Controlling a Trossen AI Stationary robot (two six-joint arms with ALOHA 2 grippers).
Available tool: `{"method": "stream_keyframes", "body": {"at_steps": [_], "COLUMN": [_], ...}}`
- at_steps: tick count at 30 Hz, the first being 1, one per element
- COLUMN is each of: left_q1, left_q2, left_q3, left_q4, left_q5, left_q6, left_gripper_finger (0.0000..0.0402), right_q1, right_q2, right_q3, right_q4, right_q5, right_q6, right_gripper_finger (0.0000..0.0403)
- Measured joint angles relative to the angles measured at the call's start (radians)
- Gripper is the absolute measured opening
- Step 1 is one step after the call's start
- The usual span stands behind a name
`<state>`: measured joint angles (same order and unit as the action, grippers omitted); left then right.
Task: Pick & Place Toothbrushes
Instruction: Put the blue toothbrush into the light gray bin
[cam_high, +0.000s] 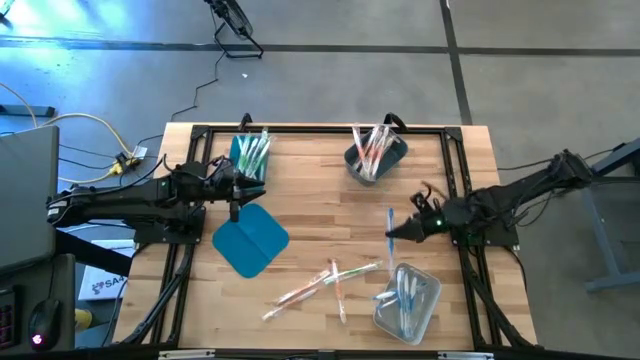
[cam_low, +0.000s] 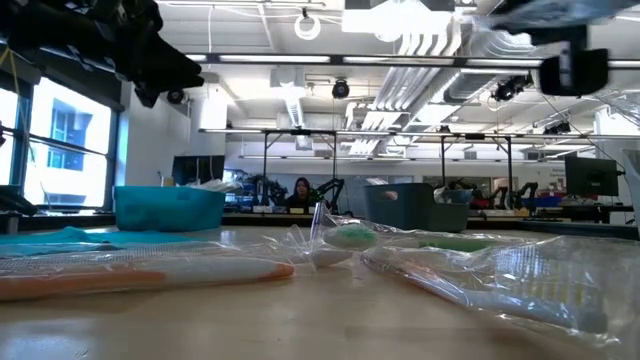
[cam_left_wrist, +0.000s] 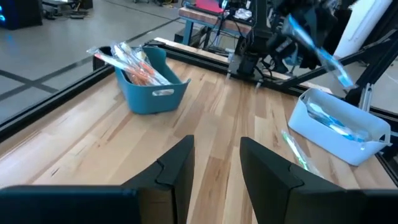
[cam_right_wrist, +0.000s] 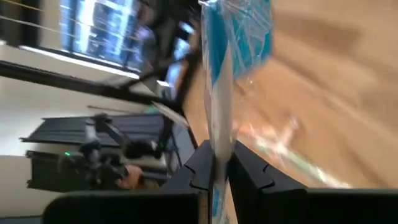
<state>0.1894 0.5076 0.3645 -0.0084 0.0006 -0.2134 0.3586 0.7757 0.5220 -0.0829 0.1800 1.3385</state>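
Between the right gripper's (cam_high: 390, 232) closed fingers, from above, stands a blue-and-clear wrapped toothbrush (cam_high: 389, 222); the clear bin (cam_high: 425, 302) below holds a few blue ones, and several pink and green toothbrushes (cam_high: 328, 282) lie loose on the wooden desk (cam_high: 320, 200).

Past the left gripper's (cam_left_wrist: 214, 165) empty, parted fingers: the dark-blue bin (cam_left_wrist: 152, 90), partly filled.

Right wrist: fingers clamp the toothbrush's stem.
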Motion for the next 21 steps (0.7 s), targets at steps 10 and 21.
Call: {"method": "stream_keyframes", "body": {"at_steps": [10,21], "left_q1": [0.0,0.0], "left_q2": [0.0,0.001], "left_q3": [0.0,0.0], "left_q4": [-0.005,-0.06], "left_q5": [0.009,0.008], "left_q6": [-0.005,-0.055], "left_gripper_finger": [0.0127,0.0127], "right_q1": [0.234,0.419], "right_q2": [0.03,0.305], "right_q3": [-0.001,0.221], "right_q4": [-0.201,-0.406], "right_q5": [0.035,0.215], "right_q6": [0.47,0.558], "right_gripper_finger": [0.0021,0.0021]}}
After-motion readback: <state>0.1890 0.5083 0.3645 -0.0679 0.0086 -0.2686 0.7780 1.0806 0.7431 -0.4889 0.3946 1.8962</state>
